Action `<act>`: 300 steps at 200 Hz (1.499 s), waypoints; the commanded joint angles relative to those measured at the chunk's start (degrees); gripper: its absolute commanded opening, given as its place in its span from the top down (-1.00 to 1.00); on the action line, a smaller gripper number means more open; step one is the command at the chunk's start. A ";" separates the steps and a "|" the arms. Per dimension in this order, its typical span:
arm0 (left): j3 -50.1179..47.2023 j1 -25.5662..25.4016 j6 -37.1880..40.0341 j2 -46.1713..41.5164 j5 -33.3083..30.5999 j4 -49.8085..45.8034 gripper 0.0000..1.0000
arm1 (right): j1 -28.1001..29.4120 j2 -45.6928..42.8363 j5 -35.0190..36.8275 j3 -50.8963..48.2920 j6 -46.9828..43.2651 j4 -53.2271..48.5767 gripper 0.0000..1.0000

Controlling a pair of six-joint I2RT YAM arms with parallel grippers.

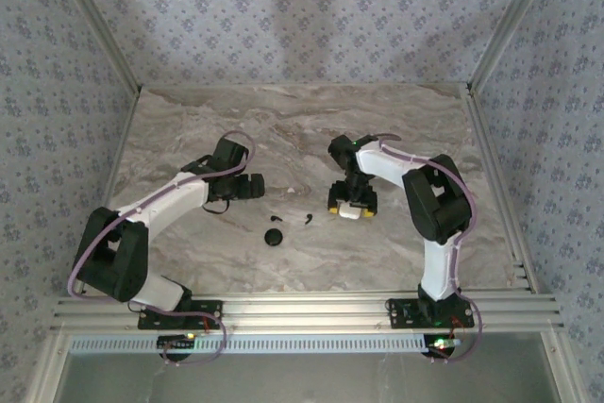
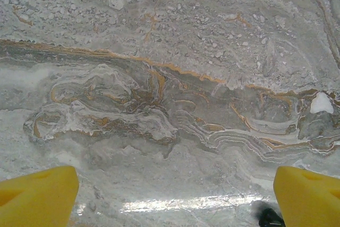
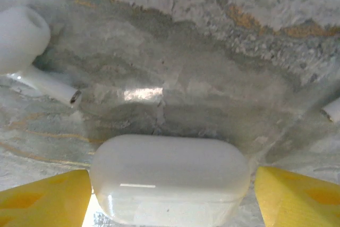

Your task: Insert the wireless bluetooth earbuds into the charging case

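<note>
Earbuds [image 1: 310, 218]: tiny and black. One short curved piece lies on the table [image 1: 283, 129] near its middle, between the two hands. A second black speck [image 1: 275, 219] lies apart to its left, too small to make out.
White earbud [image 3: 24, 35]: lies on the table beyond the charging case, off to one side and clear of it, with its stem angled toward the case.
Charging case [image 3: 170, 176]: white and rounded, resting on the table a little right of its middle, between the right hand's yellow fingers [image 3: 42, 200].
Right hand [image 1: 351, 207]: one finger stands at each side of the case, close against it. I cannot tell whether they are pressing it.
Left hand [image 2: 172, 200]: released, with its yellow fingers [image 2: 37, 195] wide apart over bare marble and nothing between them. A black bit [image 2: 271, 217] shows just beside one finger.
Round black piece [image 1: 274, 236]: lies on the table, closer to the near edge than the earbuds and apart from them.
</note>
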 commanded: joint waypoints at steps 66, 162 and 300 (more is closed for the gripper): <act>2.19 -0.11 -0.80 0.91 0.62 -1.66 -0.79 | -0.81 0.91 -0.27 1.22 -1.88 1.67 -0.29; -5.41 -6.36 4.78 -11.03 1.31 10.45 -0.53 | -0.12 -15.37 1.16 -7.48 -1.48 11.89 -0.13; -24.02 -14.26 15.77 -24.28 10.15 52.42 -0.42 | 0.57 -41.92 -9.16 -20.80 6.08 37.24 -0.08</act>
